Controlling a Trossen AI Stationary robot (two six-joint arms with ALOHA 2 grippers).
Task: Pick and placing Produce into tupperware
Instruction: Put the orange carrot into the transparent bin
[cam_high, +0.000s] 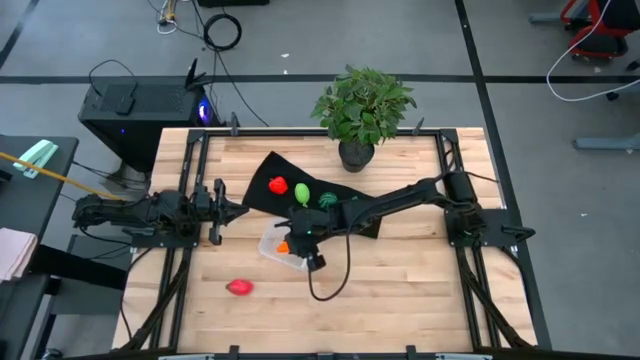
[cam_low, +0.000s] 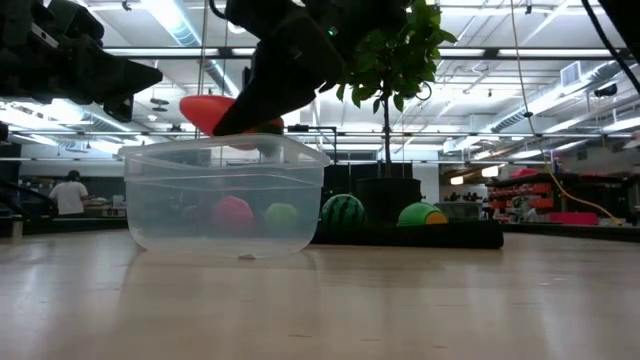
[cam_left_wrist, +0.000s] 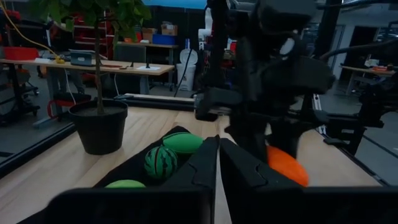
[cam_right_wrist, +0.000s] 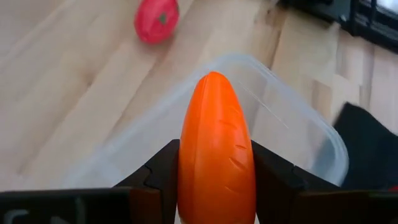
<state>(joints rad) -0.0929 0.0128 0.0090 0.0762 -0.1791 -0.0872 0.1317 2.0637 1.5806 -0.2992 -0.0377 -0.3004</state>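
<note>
Nearest you on the pale wood-plank worktop (cam_high: 400, 290) lies one smooth, rounded red toy fruit (cam_high: 238, 287), alone and well apart from the rest.

Next back, the right gripper (cam_right_wrist: 216, 177) has its jaws clenched on a glossy orange plastic carrot (cam_right_wrist: 215, 155), tapered, w/ shallow moulded grooves along its side. It hangs just above the small clear plastic tupperware (cam_high: 272, 246), a shallow rectangular tub w/ rounded corners and a thin rolled rim. In the low view the carrot sits at rim height, not resting on the tub floor. Nothing lies inside; the blurred red and green shapes in the low view look to be seen through the tub's clear walls.

Left gripper (cam_high: 222, 210) waits at the worktop's left side, level w/ the tub, jaws shut on nothing.

Behind the tub, a black cloth mat (cam_high: 262, 178) carries a second red piece (cam_high: 278, 185), a light green rounded one (cam_high: 302, 192) and a dark green striped melon-like one (cam_high: 328, 199). The left wrist view shows one more green oval (cam_left_wrist: 183, 142) on the mat beside the striped one.

Farthest back stands a leafy green plant in a dark round pot (cam_high: 357, 153), clear of the mat's far edge.
</note>
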